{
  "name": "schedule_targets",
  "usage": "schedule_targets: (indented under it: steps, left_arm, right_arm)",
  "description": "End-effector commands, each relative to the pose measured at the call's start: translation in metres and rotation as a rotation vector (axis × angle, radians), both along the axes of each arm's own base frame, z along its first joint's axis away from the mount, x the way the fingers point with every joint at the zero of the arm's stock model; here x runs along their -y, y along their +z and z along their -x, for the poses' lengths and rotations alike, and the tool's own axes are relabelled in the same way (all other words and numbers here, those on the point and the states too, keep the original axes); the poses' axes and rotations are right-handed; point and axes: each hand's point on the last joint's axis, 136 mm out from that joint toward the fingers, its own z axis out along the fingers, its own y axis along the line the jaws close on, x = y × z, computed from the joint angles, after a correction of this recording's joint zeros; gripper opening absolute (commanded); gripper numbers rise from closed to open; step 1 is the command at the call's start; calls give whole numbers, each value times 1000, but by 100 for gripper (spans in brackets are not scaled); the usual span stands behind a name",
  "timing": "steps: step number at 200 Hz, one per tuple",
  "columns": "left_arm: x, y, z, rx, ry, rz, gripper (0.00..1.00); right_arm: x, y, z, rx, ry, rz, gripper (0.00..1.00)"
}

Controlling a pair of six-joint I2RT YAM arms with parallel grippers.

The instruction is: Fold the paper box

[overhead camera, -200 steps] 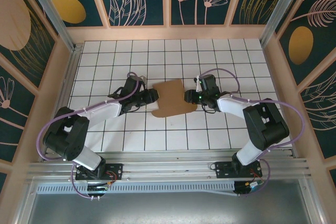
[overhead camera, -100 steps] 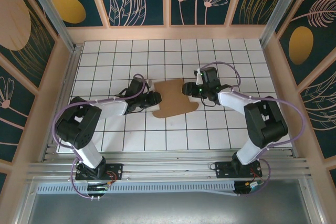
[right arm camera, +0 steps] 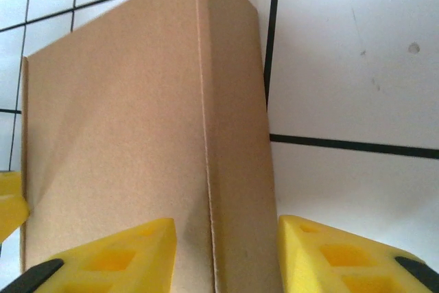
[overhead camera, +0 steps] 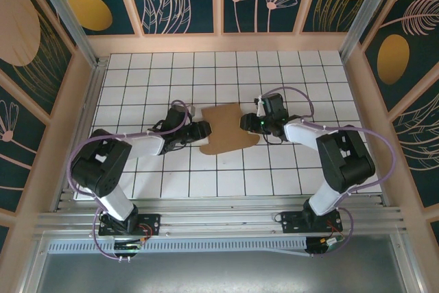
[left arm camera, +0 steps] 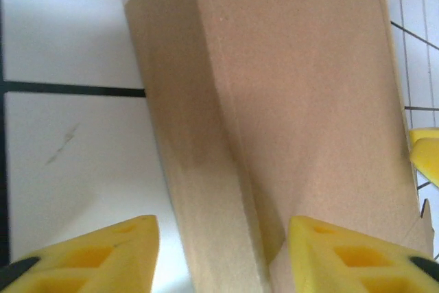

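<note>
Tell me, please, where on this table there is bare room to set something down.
The table is bare along the tile rows between the paper box and the back wall, and in the near rows between the left arm and right arm. It is crowded mid-table, where both arms meet the box from either side.

Overhead view: you have bright, even light; the white table (overhead camera: pixel 302 73) reads cleanly, and shadows on it are faint and soft. Left wrist view: you get soft focus, and the box (left arm camera: pixel 309 101) has a darker, shaded left face. Right wrist view: sharper; cardboard grain visible, tiles greyer toward the bottom.
</note>
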Motion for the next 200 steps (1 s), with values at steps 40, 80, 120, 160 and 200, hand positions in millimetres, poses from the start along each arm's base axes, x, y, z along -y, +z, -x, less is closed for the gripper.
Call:
schedule_targets:
  steps: [40,80,120,160,200]
  left_arm:
    - [-21,43,-13,93,118,-53,62]
    - [-17,26,-11,47,123,8,65]
    - [6,22,-11,11,57,147,69]
    - [19,29,-17,7,49,285,73]
    - [39,36,-23,5,16,472,76]
  right_arm:
    - [-9,4,-14,1,-12,-54,42]
    - [-6,-13,-13,-44,-27,-112,27]
    - [20,-44,-7,-171,-63,-166,19]
    - [37,-58,-3,-225,-86,-203,18]
    - [36,-64,-2,-268,-65,-249,19]
